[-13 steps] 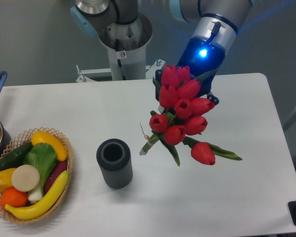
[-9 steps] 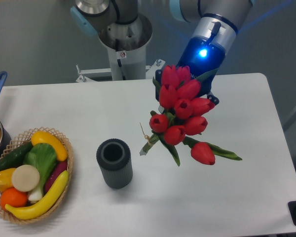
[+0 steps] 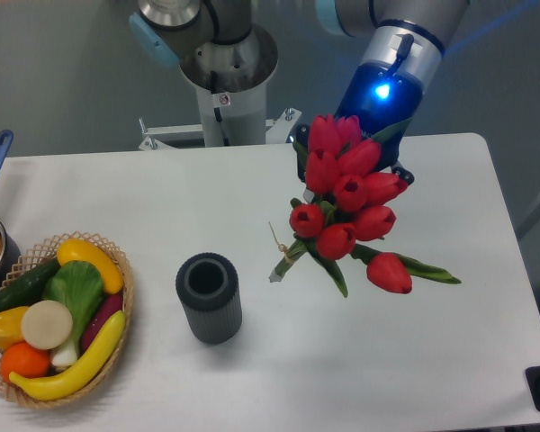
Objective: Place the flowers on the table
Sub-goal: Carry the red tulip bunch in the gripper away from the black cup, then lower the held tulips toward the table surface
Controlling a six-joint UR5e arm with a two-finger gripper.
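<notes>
Flowers [image 3: 346,211] in jaws, held above table [image 3: 450,360], right of cylinder [image 3: 209,298].

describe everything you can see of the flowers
The flowers are a bunch of red tulips with green leaves, their stems tied near the cut ends at lower left. One bloom sticks out at lower right with a long leaf. The bunch hangs tilted in front of the arm's blue-lit end effector, whose fingers are hidden behind the blooms.

Wall: plain grey-blue, behind my table.
Floor: grey, past the right edge.
Bracket [image 3: 175,135]: white metal frame by my grey pedestal [image 3: 223,85].
Light: even, soft.
</notes>
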